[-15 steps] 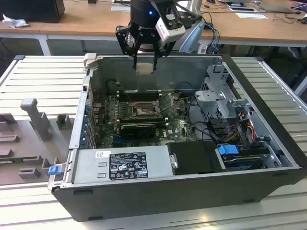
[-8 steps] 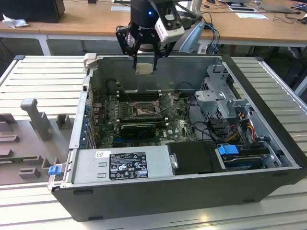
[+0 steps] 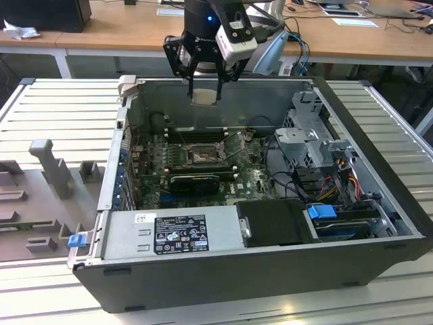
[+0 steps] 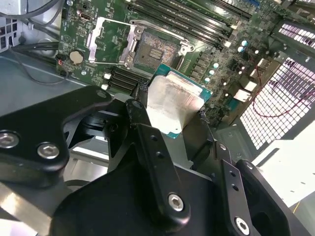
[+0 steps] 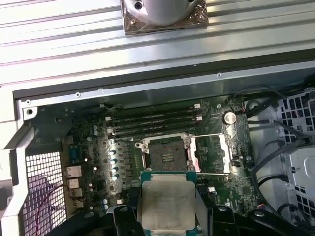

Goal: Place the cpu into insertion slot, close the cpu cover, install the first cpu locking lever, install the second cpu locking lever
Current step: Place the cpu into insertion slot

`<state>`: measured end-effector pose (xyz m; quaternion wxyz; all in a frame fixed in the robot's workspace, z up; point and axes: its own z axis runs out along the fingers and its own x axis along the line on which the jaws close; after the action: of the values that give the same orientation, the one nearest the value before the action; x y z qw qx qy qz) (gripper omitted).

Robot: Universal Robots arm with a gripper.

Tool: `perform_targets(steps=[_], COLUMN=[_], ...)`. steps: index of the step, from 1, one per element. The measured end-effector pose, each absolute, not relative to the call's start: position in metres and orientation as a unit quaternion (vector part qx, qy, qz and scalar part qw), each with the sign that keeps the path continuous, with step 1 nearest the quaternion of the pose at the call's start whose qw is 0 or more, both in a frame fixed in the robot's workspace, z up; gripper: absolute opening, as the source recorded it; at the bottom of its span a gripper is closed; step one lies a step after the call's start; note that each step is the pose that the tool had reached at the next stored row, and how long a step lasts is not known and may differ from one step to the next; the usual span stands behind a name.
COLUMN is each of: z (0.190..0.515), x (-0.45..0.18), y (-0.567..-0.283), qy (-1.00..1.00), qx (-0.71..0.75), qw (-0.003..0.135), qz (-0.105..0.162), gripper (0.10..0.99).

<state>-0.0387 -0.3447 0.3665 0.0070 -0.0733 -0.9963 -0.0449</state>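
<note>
Fingers (image 4: 147, 140) grip the cpu (image 4: 173, 105) by its edges, well apart from the insertion slot (image 5: 170, 156). Cpu prob. light, stiff, fragile underside; hold edges only.

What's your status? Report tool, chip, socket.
Tool shut on chip, above the open computer case. Socket bare, cover open beside it. Nothing seen between chip and socket.

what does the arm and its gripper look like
The black two-fingered gripper has jointed link fingers with silver screw heads. Above it sits a black cylindrical wrist with a small blue light, and a white-grey camera box is mounted beside it.
</note>
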Motion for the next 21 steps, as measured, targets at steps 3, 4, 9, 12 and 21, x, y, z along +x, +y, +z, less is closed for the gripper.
perform_targets(steps=[3, 4, 9, 12, 21], z=[0.3665, 0.3664, 0.3665, 0.3664, 0.3664], x=[-0.0387, -0.0387, -0.0387, -0.0387, -0.0387], y=[-0.3447, -0.3447, -0.3447, -0.3447, -0.3447], qy=[-0.996, -0.995, -0.994, -0.994, -0.992], qx=[-0.083, -0.086, -0.097, -0.103, -0.116], qw=[0.007, 0.006, 0.006, 0.006, 0.005], qz=[-0.045, -0.045, -0.045, -0.045, -0.045], gripper=[0.529, 0.529, 0.529, 0.529, 0.529])
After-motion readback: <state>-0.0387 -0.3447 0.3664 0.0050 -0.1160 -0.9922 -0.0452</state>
